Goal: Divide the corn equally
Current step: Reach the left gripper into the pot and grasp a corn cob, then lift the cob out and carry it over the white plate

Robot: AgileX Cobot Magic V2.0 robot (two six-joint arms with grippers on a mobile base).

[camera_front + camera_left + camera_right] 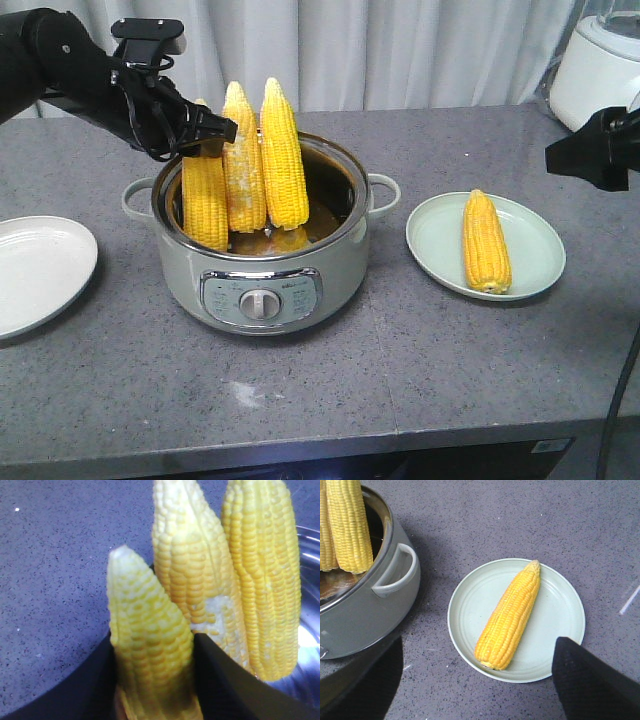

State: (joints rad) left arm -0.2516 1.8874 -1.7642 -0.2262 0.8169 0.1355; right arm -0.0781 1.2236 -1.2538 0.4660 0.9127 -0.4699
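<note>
- Corn [283,150]: three cobs stand upright in our pot [260,290]; a fourth cob [485,243] lies on the green plate [430,250] at the pot's 3 o'clock
- Our left gripper [205,135] is clamped on the leftmost cob [205,205]
- Our right gripper [585,150] hovers at the plate's 1 o'clock, fingers apart

Frontal overview; wrist close-ups, likely sharing pot [340,265].

three upright cobs [245,165] packed in the left half of the electric pot [260,290], left hand [207,143] clamped on the leftmost cob [205,205], pot's right half open above, bare desk [400,350] between pot handle [386,192] and right plate [535,270], a cob [486,242] lying down that plate's middle, left plate [40,270] open
</note>
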